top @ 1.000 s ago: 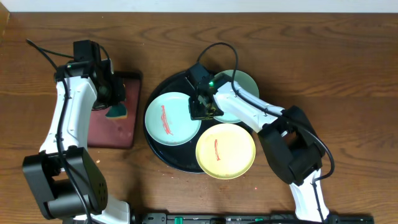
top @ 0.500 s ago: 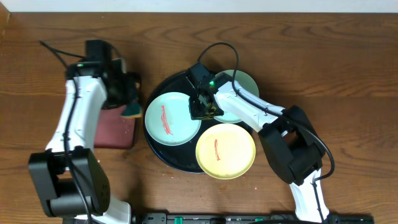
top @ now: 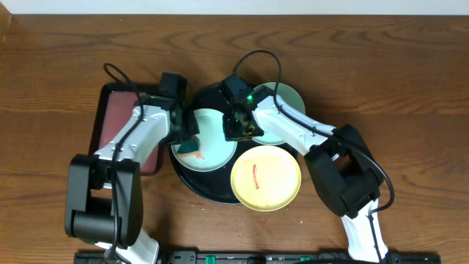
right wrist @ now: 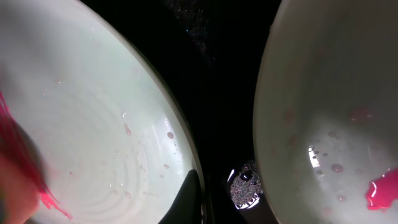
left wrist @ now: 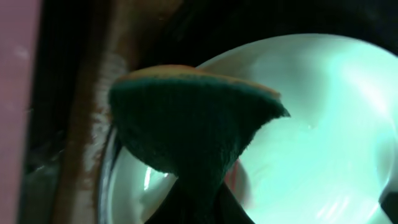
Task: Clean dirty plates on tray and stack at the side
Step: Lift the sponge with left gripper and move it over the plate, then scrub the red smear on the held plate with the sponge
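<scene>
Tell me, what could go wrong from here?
1. The sponge in the left gripper could push the left blue-green plate sideways. The right gripper sits shut at its rim, though a firm hold isn't clear.
2. The yellow plate overhangs the black tray rim and might get knocked off.

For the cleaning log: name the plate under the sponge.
The blue-green plate on the tray's left, beneath the green sponge; the rear blue-green plate and the yellow plate carry no sponge.
</scene>
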Robot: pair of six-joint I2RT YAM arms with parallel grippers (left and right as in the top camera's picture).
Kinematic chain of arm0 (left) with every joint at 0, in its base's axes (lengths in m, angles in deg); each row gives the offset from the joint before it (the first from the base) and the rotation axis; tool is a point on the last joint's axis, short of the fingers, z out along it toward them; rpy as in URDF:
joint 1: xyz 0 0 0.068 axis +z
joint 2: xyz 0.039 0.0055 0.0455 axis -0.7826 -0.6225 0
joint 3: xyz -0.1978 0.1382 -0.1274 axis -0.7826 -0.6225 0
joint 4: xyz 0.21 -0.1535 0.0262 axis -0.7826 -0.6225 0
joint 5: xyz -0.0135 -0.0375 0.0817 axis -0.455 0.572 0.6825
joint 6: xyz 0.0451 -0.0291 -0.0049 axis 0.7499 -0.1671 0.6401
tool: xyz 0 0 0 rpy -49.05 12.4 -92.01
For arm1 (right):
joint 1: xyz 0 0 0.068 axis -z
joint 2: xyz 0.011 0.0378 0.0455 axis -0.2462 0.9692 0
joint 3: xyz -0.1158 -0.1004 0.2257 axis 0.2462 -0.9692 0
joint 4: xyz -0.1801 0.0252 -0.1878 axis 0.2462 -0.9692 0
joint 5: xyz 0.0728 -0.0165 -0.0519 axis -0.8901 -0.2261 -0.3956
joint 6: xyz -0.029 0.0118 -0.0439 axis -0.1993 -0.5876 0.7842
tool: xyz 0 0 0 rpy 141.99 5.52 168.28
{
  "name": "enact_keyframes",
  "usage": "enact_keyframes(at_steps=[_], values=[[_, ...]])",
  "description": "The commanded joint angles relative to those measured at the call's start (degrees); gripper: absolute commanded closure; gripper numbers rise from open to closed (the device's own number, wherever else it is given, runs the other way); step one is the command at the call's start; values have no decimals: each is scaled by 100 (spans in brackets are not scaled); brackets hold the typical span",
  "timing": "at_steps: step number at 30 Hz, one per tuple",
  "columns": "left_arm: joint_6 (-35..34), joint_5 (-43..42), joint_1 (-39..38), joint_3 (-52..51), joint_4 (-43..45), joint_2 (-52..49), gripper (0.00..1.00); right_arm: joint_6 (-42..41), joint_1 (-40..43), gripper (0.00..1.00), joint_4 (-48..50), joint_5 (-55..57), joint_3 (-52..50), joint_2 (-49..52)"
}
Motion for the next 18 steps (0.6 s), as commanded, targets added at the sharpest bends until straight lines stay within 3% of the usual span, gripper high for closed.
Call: enact_keyframes(at_steps=[1,7,12,18], values=[[-243,66,-186,-70,20,-284,93,116,63,99,11,4,-26,195],[-170,-634,-535,-70,35,-638,92,118,57,99,7,7,-26,195],[949,-2022,-555,7,83,-629,93,118,57,99,11,7,-26,195],[1384,-2081,-551,55,81,-627,93,118,57,99,0,7,-26,195]])
